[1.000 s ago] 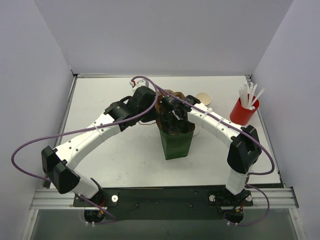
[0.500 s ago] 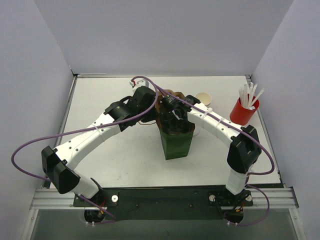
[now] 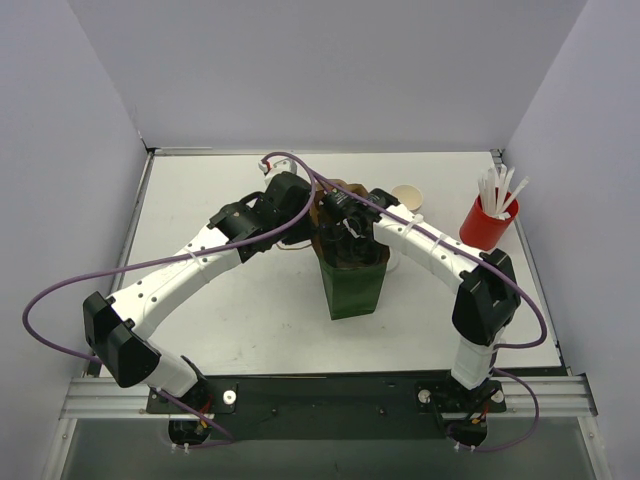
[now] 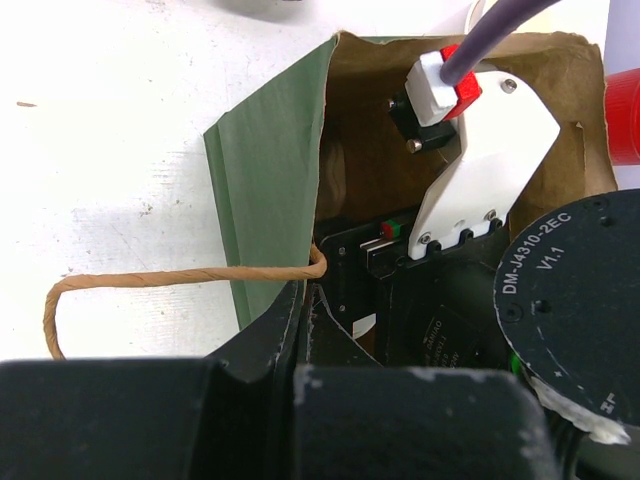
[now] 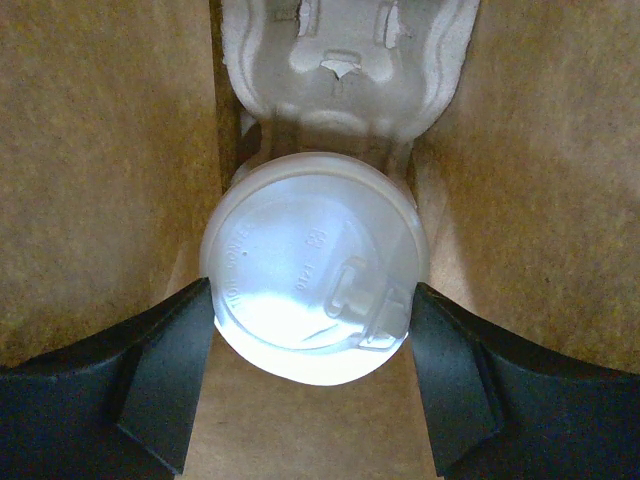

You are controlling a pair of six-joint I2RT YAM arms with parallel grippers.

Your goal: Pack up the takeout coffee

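In the right wrist view a takeout coffee cup with a round whitish lid (image 5: 313,265) sits low inside the brown-lined bag (image 5: 100,180). My right gripper (image 5: 313,310) is opening around it, a finger at each side of the lid. Just beyond the cup lies the moulded-pulp carrier (image 5: 345,60). My left gripper (image 4: 303,300) is shut on the rim of the green paper bag (image 4: 270,170), next to its twine handle (image 4: 150,280). From above, the bag (image 3: 352,285) stands mid-table with the right gripper down inside it, hidden.
A red cup of white sticks (image 3: 485,225) stands at the back right. A round pale lid (image 3: 407,196) shows behind the right arm. The right arm's wrist (image 4: 480,190) fills the bag's mouth. White walls close in the table on three sides.
The right wrist has shifted very slightly over the bag's mouth. The left arm and the bag have not moved.
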